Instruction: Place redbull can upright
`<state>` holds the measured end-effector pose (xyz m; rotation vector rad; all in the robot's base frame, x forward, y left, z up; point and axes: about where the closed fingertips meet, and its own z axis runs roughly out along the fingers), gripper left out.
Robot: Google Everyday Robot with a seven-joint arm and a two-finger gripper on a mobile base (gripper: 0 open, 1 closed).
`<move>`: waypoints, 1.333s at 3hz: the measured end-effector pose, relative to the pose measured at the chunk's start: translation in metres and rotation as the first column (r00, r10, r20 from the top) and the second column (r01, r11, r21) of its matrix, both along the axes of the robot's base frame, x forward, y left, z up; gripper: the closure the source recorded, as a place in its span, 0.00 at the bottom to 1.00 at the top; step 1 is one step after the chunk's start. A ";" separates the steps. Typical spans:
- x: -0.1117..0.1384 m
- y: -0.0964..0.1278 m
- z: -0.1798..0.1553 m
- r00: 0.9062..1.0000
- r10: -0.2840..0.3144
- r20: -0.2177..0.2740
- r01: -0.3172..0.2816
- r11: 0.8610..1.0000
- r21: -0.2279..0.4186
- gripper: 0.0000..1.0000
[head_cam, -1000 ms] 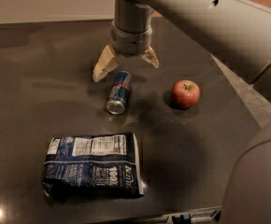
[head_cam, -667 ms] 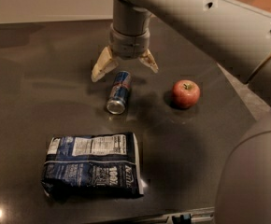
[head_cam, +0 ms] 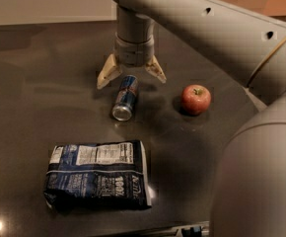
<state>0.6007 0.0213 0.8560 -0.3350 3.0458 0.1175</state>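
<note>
The redbull can [head_cam: 125, 98], blue and silver with a red mark, lies on its side on the dark table [head_cam: 34, 98], its silver end facing the camera. My gripper [head_cam: 131, 76] hangs just above the can's far end. Its two cream fingers are spread wide, one finger [head_cam: 106, 74] to the left of the can and the other to the right. The gripper holds nothing.
A red apple [head_cam: 196, 98] sits to the right of the can. A blue-and-white snack bag [head_cam: 97, 176] lies flat nearer the camera. My arm [head_cam: 217, 28] spans the upper right, and the robot's grey body [head_cam: 256, 181] fills the lower right.
The gripper has shifted slightly to the left and a little lower over the can's far end. The can, apple and bag have not moved.
</note>
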 end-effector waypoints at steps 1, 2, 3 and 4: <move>0.005 0.000 -0.009 1.000 -0.024 -0.014 0.023 0.999 -0.039 0.00; 0.008 0.003 -0.015 0.999 -0.031 -0.017 0.030 0.997 -0.069 0.18; 0.009 0.005 -0.017 1.000 -0.022 -0.015 0.020 0.997 -0.080 0.41; 0.009 0.007 -0.014 1.000 0.010 0.001 -0.010 0.998 -0.070 0.64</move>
